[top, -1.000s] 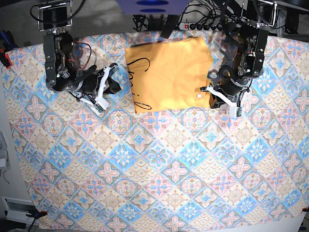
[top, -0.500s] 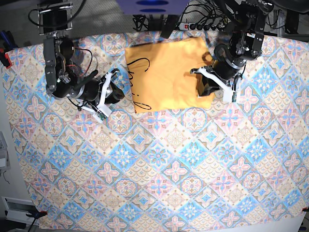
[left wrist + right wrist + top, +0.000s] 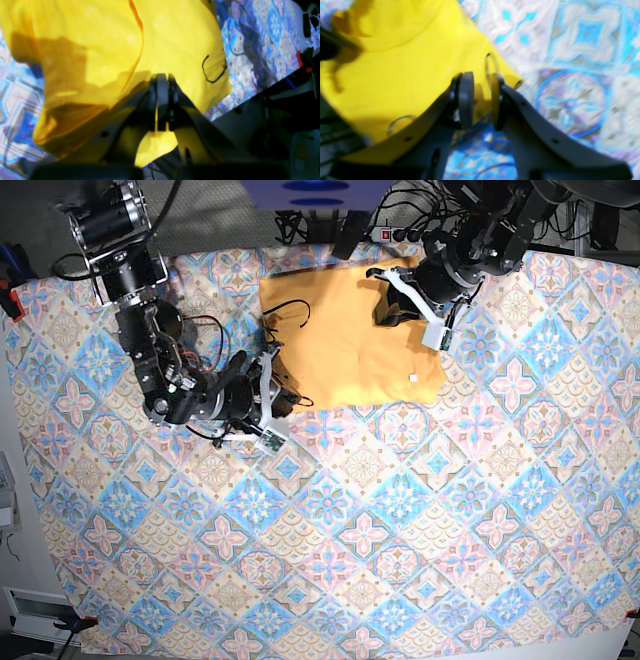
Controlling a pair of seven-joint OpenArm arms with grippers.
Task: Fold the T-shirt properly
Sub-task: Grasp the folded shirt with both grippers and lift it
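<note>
Fingers of the left gripper (image 3: 162,102) are pressed together in the air, over the shirt's far right part in the base view. Those of the right gripper (image 3: 480,100) stand slightly apart at the shirt's near left corner, yellow cloth showing between them; whether they pinch it cannot be told. T-shirt lies folded at the far middle of the patterned tablecloth (image 3: 400,530).

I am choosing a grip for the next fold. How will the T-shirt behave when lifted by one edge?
Likely floppy: the T-shirt lies creased beneath the shut left pincer. Probably light. It should drape rather than hold shape; on the tablecloth its folded layers lie flat, so lifting may pull them apart.
</note>
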